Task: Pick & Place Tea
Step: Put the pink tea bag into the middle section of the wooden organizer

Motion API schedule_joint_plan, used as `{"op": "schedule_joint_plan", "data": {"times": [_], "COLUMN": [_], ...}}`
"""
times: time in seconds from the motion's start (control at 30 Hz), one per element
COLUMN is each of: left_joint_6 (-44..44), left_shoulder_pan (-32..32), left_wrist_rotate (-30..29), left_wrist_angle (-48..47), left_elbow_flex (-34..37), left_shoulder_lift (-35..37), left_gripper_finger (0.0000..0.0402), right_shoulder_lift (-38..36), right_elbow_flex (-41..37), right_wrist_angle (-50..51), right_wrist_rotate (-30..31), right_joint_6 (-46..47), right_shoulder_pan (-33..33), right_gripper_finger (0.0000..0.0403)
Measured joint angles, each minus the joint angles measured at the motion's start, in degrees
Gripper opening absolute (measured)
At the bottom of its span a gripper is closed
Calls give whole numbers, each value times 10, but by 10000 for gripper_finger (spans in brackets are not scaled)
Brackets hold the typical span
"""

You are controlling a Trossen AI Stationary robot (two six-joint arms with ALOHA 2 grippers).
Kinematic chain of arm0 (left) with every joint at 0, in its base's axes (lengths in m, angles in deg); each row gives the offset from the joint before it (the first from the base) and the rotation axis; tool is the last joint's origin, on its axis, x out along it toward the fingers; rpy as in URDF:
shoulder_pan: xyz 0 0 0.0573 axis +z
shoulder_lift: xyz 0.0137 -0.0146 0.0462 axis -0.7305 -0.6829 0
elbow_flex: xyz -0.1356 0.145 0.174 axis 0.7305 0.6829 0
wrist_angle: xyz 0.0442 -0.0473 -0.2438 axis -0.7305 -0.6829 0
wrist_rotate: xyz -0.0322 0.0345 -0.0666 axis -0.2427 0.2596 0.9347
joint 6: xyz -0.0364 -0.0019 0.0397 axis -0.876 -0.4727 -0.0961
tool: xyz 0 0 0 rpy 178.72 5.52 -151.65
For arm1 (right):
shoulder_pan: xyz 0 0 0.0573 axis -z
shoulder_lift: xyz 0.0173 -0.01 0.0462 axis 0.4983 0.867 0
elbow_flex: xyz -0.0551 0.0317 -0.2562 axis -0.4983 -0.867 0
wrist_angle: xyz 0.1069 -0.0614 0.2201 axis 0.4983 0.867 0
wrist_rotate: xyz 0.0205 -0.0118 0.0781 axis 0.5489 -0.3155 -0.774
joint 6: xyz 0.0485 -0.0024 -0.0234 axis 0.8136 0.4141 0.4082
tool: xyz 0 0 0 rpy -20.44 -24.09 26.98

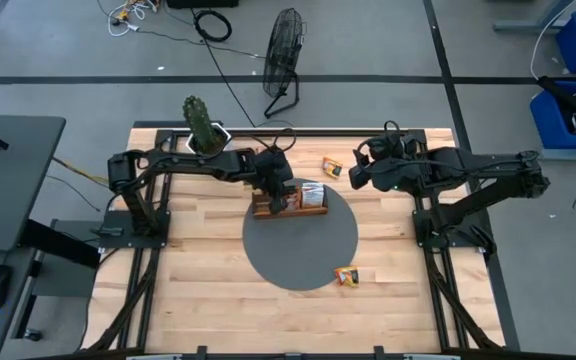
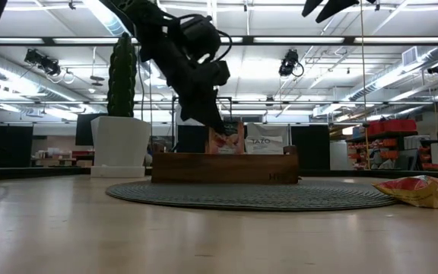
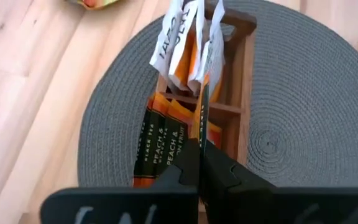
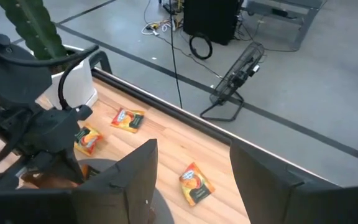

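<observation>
Left pincer [image 3: 199, 163], clamped on a sachet [image 3: 202, 118], lowers it into the partly filled wooden tray [image 1: 290, 208] on the round mat [image 1: 300, 245]; loose sachets [image 1: 347, 276] remain on the desk [image 1: 208, 290]; right pincer [image 4: 193, 171] waits, fingers apart, raised beside the mat.

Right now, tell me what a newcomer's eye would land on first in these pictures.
First, the left pincer, shut on a dark green tea sachet that it holds in the wooden tray, which sits at the far edge of the round grey mat. Then the tall cactus in its white pot at the table's far left, and the right pincer waiting open near a loose orange sachet.
</observation>
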Motion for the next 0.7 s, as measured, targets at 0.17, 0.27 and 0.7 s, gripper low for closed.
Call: {"op": "schedule_joint_plan", "data": {"times": [0.17, 0.27, 0.7], "left_joint_6": [-14, -15, -60], "left_shoulder_pan": [-3, -3, -3], "left_wrist_rotate": [7, 10, 8], "left_wrist_angle": [-4, 4, 0], "left_elbow_flex": [1, 0, 1], "left_shoulder_lift": [-16, -27, -34], "left_gripper_finger": [2, 2, 34], "right_shoulder_lift": [0, 0, 0], "right_elbow_flex": [0, 0, 0], "right_wrist_angle": [1, 2, 0], "right_wrist_rotate": [0, 0, 0], "right_joint_6": [0, 1, 9], "right_shoulder_pan": [2, 2, 2], "right_gripper_finger": [207, 207, 207]}}
